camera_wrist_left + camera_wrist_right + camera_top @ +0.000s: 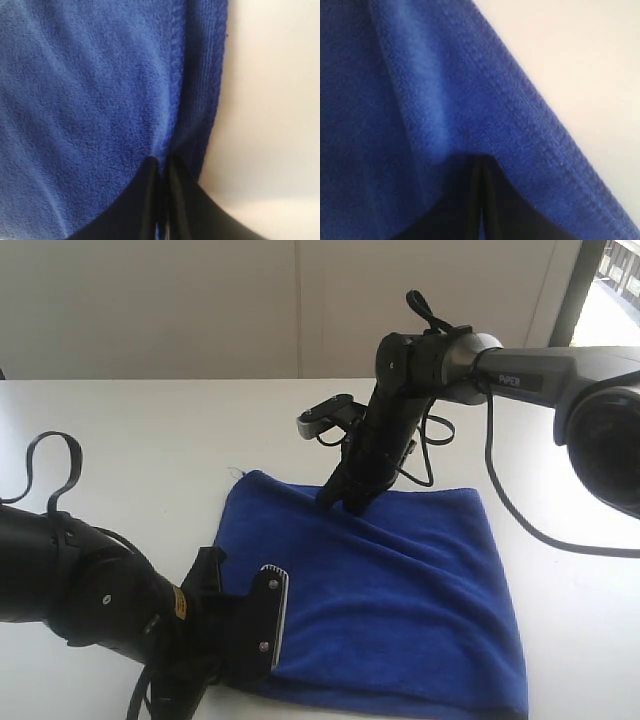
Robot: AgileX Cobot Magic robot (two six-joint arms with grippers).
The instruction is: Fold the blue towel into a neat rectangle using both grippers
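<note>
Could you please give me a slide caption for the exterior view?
Left gripper pinches the near edge of the blue towel, right gripper the far edge, on a white table.

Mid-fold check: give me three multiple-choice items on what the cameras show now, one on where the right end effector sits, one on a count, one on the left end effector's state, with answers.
1. Where does the right end effector meet the blue towel?
A) at its far edge in the exterior view
B) at its near right corner
C) nowhere, it is over bare table

2. How many cloths lie on the white table?
A) three
B) one
C) two

3. How do the jaws of the left end effector stand?
A) wide open
B) closed on nothing
C) closed on the towel's hemmed edge

Answers: 1 A, it comes down on the far edge; 2 B, only the blue towel shows; 3 C, the left wrist view shows the hem pinched between them.
</note>
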